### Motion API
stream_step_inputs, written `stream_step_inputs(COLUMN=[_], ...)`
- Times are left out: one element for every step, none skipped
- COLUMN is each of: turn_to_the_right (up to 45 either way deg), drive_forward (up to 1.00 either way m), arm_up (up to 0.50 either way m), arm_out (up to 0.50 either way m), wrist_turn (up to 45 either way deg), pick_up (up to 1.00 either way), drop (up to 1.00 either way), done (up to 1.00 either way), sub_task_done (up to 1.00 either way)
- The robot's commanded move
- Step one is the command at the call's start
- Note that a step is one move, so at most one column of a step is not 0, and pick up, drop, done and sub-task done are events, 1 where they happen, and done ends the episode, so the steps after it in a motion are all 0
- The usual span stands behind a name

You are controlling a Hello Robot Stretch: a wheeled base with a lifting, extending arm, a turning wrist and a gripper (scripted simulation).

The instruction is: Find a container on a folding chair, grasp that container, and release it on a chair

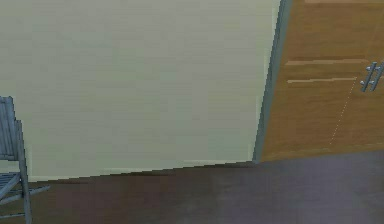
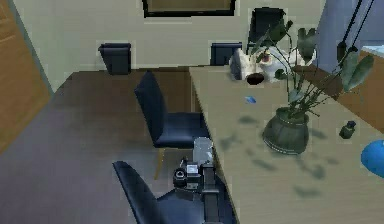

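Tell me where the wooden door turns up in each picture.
Forward view: the wooden door takes the right side, next to the pale wall.
Arm side view: a wooden panel, likely the same door, runs down the left edge.
Shared landmark: the dark floor at its foot.

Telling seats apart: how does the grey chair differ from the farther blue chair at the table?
The grey chair is a thin open frame; the blue chair has a solid padded back and seat. The grey chair stands near a bare wall, the blue chair beside the table. Both stand upright.
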Motion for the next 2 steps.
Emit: stream_step_inputs(turn_to_the_right=[0.0, 0.0], drive_forward=[0.00, 0.00], arm_up=[0.00, 0.10], arm_out=[0.00, 0.00], wrist_turn=[0.0, 0.0], pick_up=[0.00, 0.00], drop=[1.00, 0.00], done=[0.00, 0.00], sub_task_done=[0.00, 0.00])
